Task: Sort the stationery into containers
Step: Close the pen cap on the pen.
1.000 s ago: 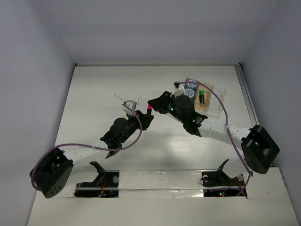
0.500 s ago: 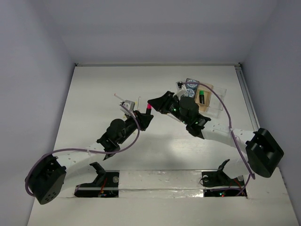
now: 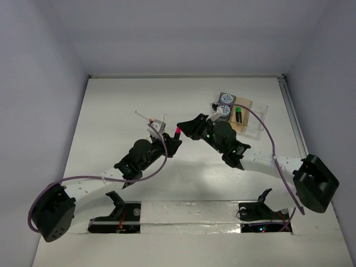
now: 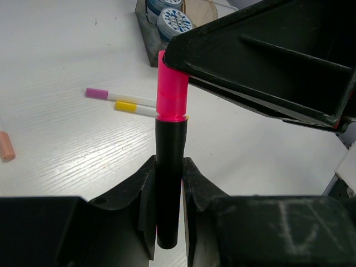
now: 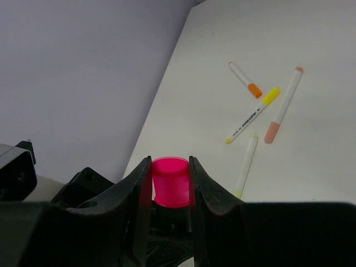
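The tray (image 3: 257, 127) sits near the table's (image 3: 111, 122) right edge, two canisters (image 3: 226, 99) at its left end. Left of the tray, the left gripper (image 4: 169, 169) clamps a marker's (image 4: 169, 142) black barrel and the right gripper (image 5: 169, 173) pinches its pink cap (image 5: 170, 190). Loose pens (image 5: 253, 115) lie farther left of the tray, well inside the table's edges.

The top view looks down from above the near edge over the whole table (image 3: 111, 100). Each wrist view peers closely past its own fingers (image 4: 146, 206): left toward the far right corner, right toward the left edge. Both share the pink-capped marker (image 4: 171, 89).
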Action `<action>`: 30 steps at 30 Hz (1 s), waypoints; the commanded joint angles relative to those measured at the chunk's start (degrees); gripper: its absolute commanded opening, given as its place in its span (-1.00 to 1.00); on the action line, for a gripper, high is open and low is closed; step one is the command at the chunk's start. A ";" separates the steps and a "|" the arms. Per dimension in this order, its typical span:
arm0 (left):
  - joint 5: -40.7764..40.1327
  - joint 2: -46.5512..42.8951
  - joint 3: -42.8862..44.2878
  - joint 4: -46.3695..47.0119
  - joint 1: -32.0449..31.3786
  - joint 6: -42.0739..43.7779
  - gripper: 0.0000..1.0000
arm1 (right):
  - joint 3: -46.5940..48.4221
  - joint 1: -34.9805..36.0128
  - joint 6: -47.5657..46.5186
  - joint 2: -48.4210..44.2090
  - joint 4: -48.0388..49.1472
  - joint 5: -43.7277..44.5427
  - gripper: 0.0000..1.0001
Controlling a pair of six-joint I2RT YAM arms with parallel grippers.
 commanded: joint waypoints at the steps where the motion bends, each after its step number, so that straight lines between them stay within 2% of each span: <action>1: -6.56 -1.66 7.94 12.33 1.20 1.85 -1.00 | -4.61 4.83 0.00 -0.91 -6.00 -6.99 -1.00; 10: -7.88 -0.78 14.27 12.42 1.20 4.48 -1.00 | -6.91 6.50 3.17 0.22 -4.50 -10.77 -1.00; 23: -9.20 -0.25 23.23 10.84 1.20 10.98 -1.00 | -11.12 9.93 4.48 1.11 -4.15 -8.41 -1.00; 30: -10.43 0.18 25.00 10.23 1.20 13.01 -1.00 | -12.88 10.55 3.78 1.01 -5.12 -9.28 -1.00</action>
